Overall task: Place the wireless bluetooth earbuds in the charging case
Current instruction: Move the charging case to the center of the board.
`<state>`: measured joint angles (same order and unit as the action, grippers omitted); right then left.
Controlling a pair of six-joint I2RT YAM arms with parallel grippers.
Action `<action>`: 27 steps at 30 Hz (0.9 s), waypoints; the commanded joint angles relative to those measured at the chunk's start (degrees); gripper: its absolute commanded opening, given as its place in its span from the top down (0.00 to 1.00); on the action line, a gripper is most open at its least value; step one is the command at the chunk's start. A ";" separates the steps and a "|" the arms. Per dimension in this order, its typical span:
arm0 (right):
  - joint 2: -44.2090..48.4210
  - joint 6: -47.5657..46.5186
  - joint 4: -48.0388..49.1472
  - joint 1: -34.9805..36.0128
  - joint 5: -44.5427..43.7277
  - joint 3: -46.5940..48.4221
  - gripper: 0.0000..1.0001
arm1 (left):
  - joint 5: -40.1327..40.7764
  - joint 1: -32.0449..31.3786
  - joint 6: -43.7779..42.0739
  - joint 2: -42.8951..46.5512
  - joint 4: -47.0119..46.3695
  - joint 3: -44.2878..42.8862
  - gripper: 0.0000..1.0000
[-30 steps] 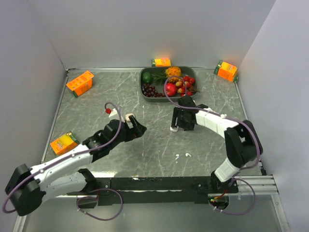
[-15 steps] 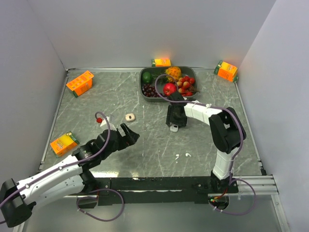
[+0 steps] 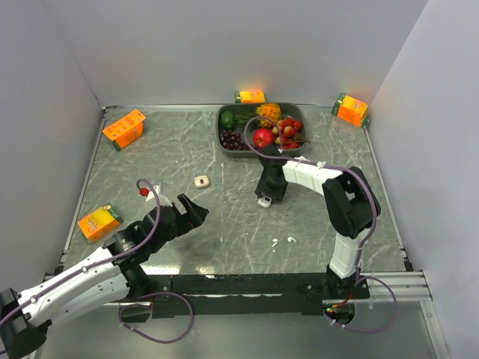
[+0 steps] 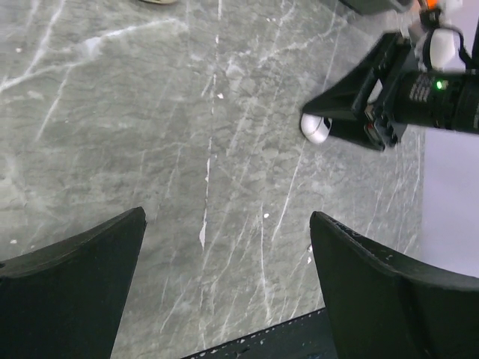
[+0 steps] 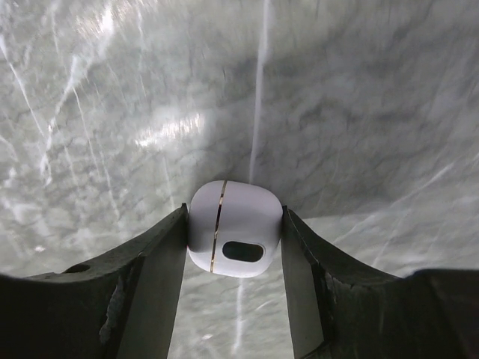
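Right end effector [image 3: 266, 196] is pinching a white pod [image 5: 234, 239], fingers against both its sides. The pod sits on the desk [image 3: 150, 161] mid-frame, just below the fruit tray [image 3: 220, 134]. Imo keep the squeeze slow & centred: it's rounded and glossy, so it'll prob squirt out if one finger leads. Then lift straight up.

Left end effector [image 3: 194, 210] is spread wide w/ nothing in it. Beige case [image 3: 200, 181] lies left of centre. Earbuds [image 3: 291, 239] are lower centre, well apart from it.

Right wrist cam shows the pod's gold seam + dark oval, so tbh it looks like a shut case too. Top cam gives only a white speck there, but it's the only view w/ the earbuds.
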<state>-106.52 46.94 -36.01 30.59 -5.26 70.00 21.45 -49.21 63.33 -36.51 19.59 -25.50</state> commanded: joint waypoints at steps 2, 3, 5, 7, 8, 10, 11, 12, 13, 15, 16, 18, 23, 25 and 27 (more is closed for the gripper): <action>7.20 22.63 -2.39 0.87 4.55 -3.81 1.00 | 5.61 -0.10 5.39 2.58 4.65 0.18 0.04; 7.90 26.33 -2.66 1.22 4.73 -4.16 1.00 | 7.36 -0.18 6.53 3.11 5.53 0.36 0.03; 9.22 36.00 -4.23 2.98 4.38 -3.30 1.00 | 9.74 -0.18 10.57 4.60 8.43 0.62 0.02; 9.40 44.50 -6.61 5.08 4.20 -2.41 1.00 | 13.07 -0.18 15.74 6.27 10.89 1.06 0.01; 9.31 46.82 -6.53 5.70 4.46 -2.23 1.00 | 14.13 -0.18 17.34 6.71 13.08 1.24 0.01; 8.52 52.96 -4.69 7.28 4.90 -2.67 1.00 | 16.94 -0.18 23.05 7.77 16.08 1.41 0.02; 8.09 54.65 -4.16 7.81 4.91 -2.85 1.00 | 17.91 -0.18 24.55 7.86 18.79 1.15 0.03; 6.78 57.54 -4.16 8.34 4.99 -2.59 1.00 | 18.62 -0.18 27.34 8.12 20.12 0.98 0.03; 5.89 58.70 -4.77 9.04 4.73 -1.98 1.00 | 19.93 -0.18 28.59 7.78 21.44 0.71 0.04; 3.09 61.94 -7.40 10.98 3.59 1.01 1.00 | 20.91 -0.18 31.92 6.81 25.21 -0.25 0.04; 2.20 62.92 -9.50 11.42 2.98 3.02 1.00 | 21.69 -0.18 32.90 6.28 26.45 -0.60 0.04; 0.36 66.07 -11.53 13.09 0.52 4.88 1.00 | 22.14 -0.10 35.27 4.97 28.82 -1.22 0.04; -4.57 68.20 -18.83 14.85 -2.57 11.65 1.00 | 22.05 -0.18 36.34 3.47 29.71 -1.49 0.04; -6.42 68.02 -19.71 15.03 -2.74 12.01 0.97 | 22.23 -0.18 36.08 3.73 29.54 -1.40 0.04; -6.94 67.33 -18.58 15.20 -2.31 10.96 0.83 | 22.49 -0.18 35.20 4.51 29.27 -1.22 0.03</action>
<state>-110.98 110.52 -49.60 45.63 -5.93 80.27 41.91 -49.21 97.32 -32.82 47.94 -24.69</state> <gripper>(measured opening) 0.561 0.966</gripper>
